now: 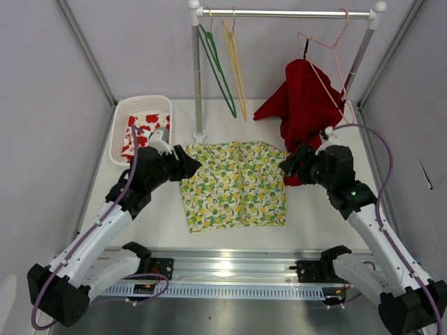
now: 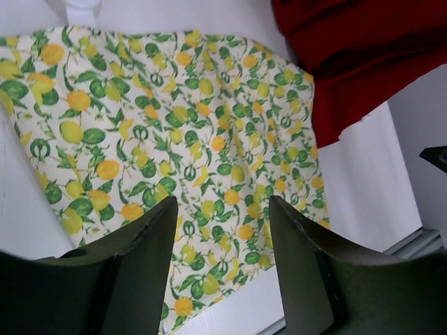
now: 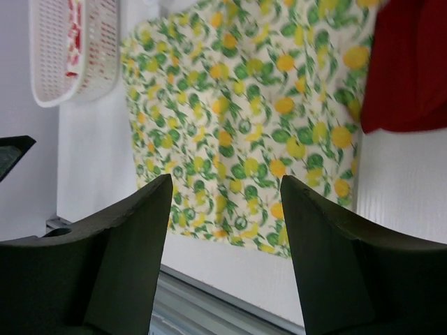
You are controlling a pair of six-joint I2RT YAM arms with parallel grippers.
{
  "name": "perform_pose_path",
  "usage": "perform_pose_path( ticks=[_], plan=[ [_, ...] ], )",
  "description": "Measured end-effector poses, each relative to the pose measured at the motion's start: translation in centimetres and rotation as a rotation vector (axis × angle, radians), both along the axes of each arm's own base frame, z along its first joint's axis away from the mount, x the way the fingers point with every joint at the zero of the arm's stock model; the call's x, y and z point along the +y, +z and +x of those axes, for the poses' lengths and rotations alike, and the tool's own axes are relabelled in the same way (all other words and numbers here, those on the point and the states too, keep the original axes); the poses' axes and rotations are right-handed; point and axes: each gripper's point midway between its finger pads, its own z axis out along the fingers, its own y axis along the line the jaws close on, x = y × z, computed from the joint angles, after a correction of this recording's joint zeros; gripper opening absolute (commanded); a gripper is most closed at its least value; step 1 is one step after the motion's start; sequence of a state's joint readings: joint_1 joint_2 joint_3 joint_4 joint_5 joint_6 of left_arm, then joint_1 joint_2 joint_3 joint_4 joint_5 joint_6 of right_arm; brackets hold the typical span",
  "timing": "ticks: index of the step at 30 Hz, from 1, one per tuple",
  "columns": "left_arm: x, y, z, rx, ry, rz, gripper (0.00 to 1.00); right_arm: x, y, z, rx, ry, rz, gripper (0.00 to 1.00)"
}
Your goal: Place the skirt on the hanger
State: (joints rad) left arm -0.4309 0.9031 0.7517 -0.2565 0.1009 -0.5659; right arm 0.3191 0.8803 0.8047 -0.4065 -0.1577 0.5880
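Note:
The skirt, white with a lemon and green leaf print, lies flat on the table between the two arms; it also shows in the left wrist view and the right wrist view. My left gripper hovers at the skirt's upper left edge, open and empty. My right gripper hovers at its upper right edge, open and empty. A green hanger, a yellow hanger and a pink hanger hang on the rail at the back.
A red garment hangs on the pink hanger and drapes onto the table next to the skirt's right corner. A white basket with red-and-white cloth stands at the back left. The rail's left post base stands just behind the skirt.

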Motion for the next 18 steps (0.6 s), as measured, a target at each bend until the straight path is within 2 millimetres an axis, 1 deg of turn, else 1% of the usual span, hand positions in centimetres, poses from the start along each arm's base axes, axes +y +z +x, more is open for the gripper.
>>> perform_pose_path(
  ticks=[2, 3, 4, 5, 9, 12, 15, 18],
  plan=[
    [-0.3, 1.7, 0.5, -0.033, 0.002, -0.01, 0.6, 0.6, 2.7, 1.0, -0.051, 0.01, -0.004, 0.7],
    [-0.4, 2.3, 0.7, -0.046, 0.002, -0.015, 0.6, 1.0, 4.0, 1.5, -0.075, 0.017, -0.003, 0.7],
    [-0.5, 2.6, 0.8, -0.051, 0.002, -0.016, 0.6, 1.5, 5.9, 2.4, -0.109, 0.022, -0.006, 0.69],
    [-0.6, 2.6, 0.9, -0.052, 0.003, -0.016, 0.6, 1.9, 7.6, 3.1, -0.141, 0.026, -0.008, 0.69],
    [-0.9, 1.9, 1.0, -0.03, -0.003, -0.005, 0.6, 4.1, 16.4, 7.9, -0.324, 0.025, 0.019, 0.69],
    [-0.9, 1.6, 1.1, -0.023, -0.006, 0.003, 0.6, 5.4, 20.9, 11.9, -0.425, 0.005, 0.033, 0.7],
    [-0.9, 1.5, 1.0, -0.024, -0.009, 0.013, 0.61, 7.2, 24.0, 15.7, -0.496, -0.007, 0.053, 0.73],
    [-0.9, 1.3, 1.0, -0.022, -0.012, 0.019, 0.61, 9.7, 25.7, 18.6, -0.547, 0.009, 0.063, 0.75]
  ],
)
